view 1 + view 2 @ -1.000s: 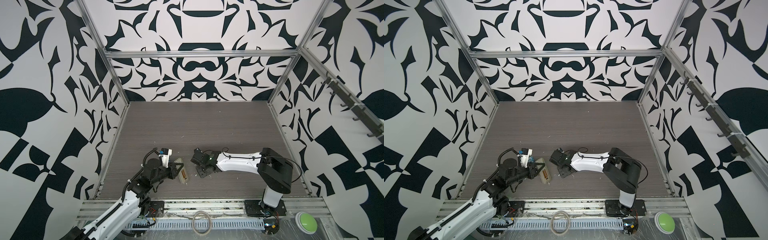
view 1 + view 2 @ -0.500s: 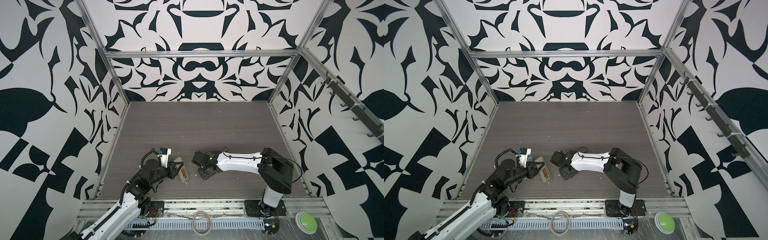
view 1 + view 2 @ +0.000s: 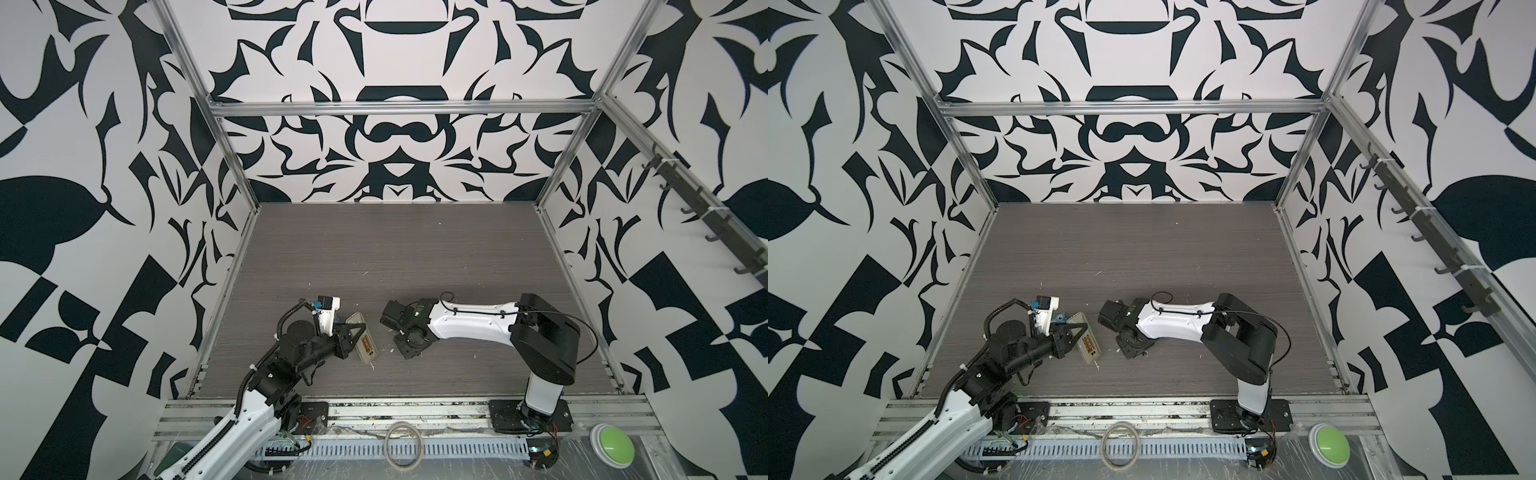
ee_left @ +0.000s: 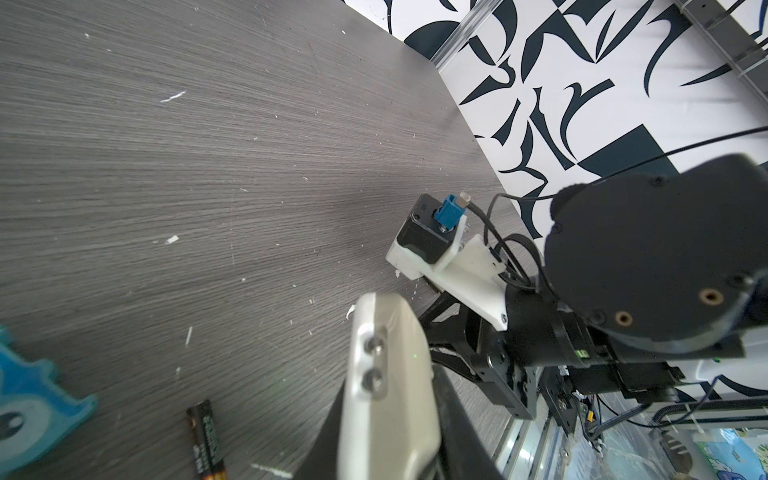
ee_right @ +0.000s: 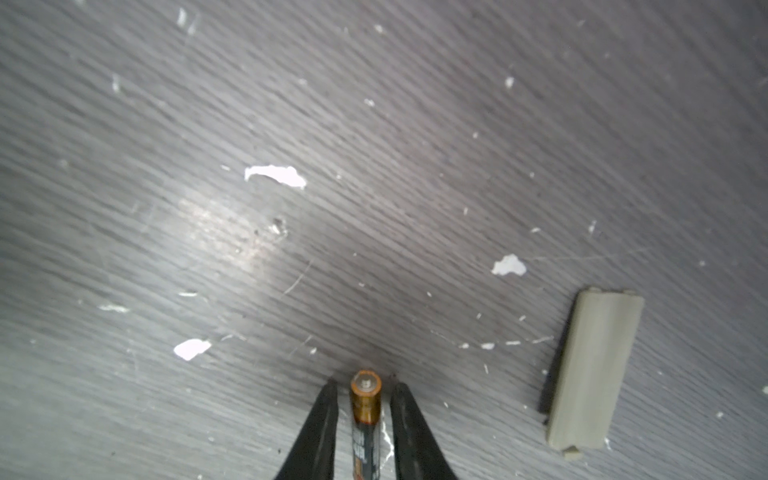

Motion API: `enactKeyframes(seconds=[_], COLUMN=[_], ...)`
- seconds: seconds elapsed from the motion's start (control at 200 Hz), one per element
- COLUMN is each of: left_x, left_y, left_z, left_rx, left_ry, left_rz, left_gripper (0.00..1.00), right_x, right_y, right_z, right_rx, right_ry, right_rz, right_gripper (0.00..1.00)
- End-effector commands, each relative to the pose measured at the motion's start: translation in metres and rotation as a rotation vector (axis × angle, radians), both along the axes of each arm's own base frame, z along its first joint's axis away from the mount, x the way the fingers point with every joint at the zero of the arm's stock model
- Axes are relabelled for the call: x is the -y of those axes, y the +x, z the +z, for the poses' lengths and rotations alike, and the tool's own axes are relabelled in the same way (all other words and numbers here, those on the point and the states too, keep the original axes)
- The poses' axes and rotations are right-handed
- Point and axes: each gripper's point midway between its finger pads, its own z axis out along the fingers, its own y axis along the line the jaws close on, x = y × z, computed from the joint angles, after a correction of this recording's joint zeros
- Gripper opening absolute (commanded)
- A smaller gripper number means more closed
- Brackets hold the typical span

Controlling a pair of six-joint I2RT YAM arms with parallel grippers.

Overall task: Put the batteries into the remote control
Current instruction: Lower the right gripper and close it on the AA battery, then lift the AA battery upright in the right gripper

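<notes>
Remote control (image 4: 384, 345) sat clamped between the black fingers of the left gripper (image 4: 392, 411), whose jaws were closed on its long sides. Its near end was cut off in the left wrist picture, so its full length showed only in both top views, slanted near the front left of the table (image 3: 415, 257). Whether it rested on the wood or was lifted could not be told. An orange-brown patch on its upturned face was too small to make out.

One battery (image 4: 208, 440) lay flat on the table near the remote, its lower end cut off by the frame edge. A blue toy (image 4: 29, 399) close by was half out of frame and blurred.

The right gripper (image 5: 362, 384) pointed down at the table with its jaws a little apart. A second battery (image 5: 365, 409) lay between them with a thin gap on either side, coppery end forward and rear end cut off. From above, the wrist hid this gripper's fingers and that battery. A loose cream battery cover (image 5: 590, 370) lay flat, apart from the gripper, among white scraps (image 5: 276, 174).
</notes>
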Motion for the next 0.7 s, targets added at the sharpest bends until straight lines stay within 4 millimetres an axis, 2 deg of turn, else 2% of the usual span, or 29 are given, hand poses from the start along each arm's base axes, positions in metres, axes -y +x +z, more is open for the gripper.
enactKeyframes(seconds=[0.0, 0.315, 0.695], left_x=[0.000, -0.001, -0.001], left_y=[0.003, 0.005, 0.006], left_z=[0.012, 0.011, 0.009], left_rx=[0.040, 0.043, 0.039], left_ry=[-0.006, 0.008, 0.021], left_rz=[0.003, 0.009, 0.012], left_gripper=[0.00, 0.00, 0.00], right_x=[-0.002, 0.004, 0.000], right_y=[-0.001, 0.010, 0.016], right_z=[-0.006, -0.003, 0.002], right_rx=[-0.029, -0.052, -0.051], right_ry=[-0.016, -0.004, 0.034], right_rz=[0.014, 0.016, 0.007], right_gripper=[0.27, 0.26, 0.26])
